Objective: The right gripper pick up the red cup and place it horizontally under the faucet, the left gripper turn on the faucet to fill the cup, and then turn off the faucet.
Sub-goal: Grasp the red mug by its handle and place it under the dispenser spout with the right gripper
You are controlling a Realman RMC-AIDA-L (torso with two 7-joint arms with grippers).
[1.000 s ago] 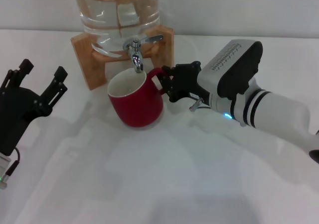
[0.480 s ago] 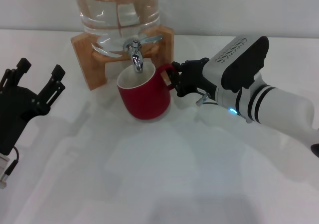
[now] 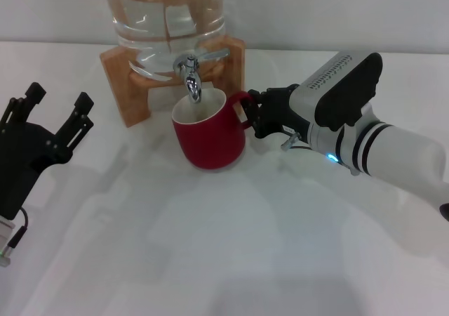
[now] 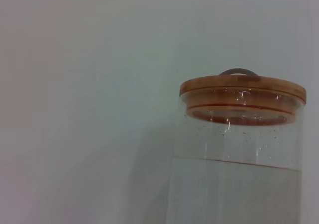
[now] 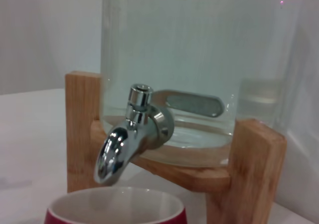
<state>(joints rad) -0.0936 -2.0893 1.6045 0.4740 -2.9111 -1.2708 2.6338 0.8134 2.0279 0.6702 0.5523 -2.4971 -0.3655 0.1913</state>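
The red cup (image 3: pixel 209 139) is tilted to the left with its cream inside directly below the spout of the chrome faucet (image 3: pixel 190 76). My right gripper (image 3: pixel 251 116) reaches in from the right and is shut on the cup's loop handle. In the right wrist view the faucet (image 5: pixel 130 134) hangs just above the cup's rim (image 5: pixel 115 207), and its flat lever (image 5: pixel 195 102) points sideways. No water runs from the spout. My left gripper (image 3: pixel 59 100) waits open at the table's left side, well clear of the faucet.
The glass water jar (image 3: pixel 165 17) sits on a wooden stand (image 3: pixel 119 74) at the back of the white table (image 3: pixel 231 246). The left wrist view shows the jar's wooden lid (image 4: pixel 242 90) against a plain wall.
My right gripper has carried the red cup to the right and slightly back, bringing its opening under the spout. The left arm has not moved.
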